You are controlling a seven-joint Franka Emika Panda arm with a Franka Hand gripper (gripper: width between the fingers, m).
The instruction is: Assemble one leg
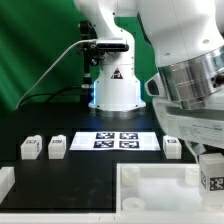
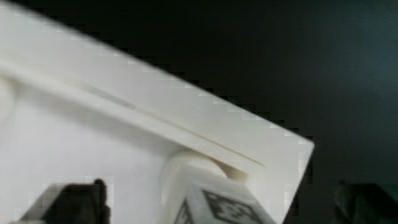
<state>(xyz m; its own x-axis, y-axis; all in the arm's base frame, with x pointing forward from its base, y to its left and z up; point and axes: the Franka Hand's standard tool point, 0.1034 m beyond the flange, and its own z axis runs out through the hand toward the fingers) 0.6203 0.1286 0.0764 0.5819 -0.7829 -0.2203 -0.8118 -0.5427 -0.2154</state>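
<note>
**Fig. My gripper (image 2: 222, 207) poised about the leg (image 1: 212, 178) at a corner of the white tray (image 1: 150, 192).**
My fingers (image 2: 77, 203) stand spread. Bare tray shows between the plainly visible one and the leg, so I grasp nothing. The leg stands upright against the tray's rim, on the exterior view's right, tag facing outward. Three like blocks (image 1: 57, 147) rest on the black table (image 1: 85, 172), flanking the marker board (image 1: 118, 140).
</note>
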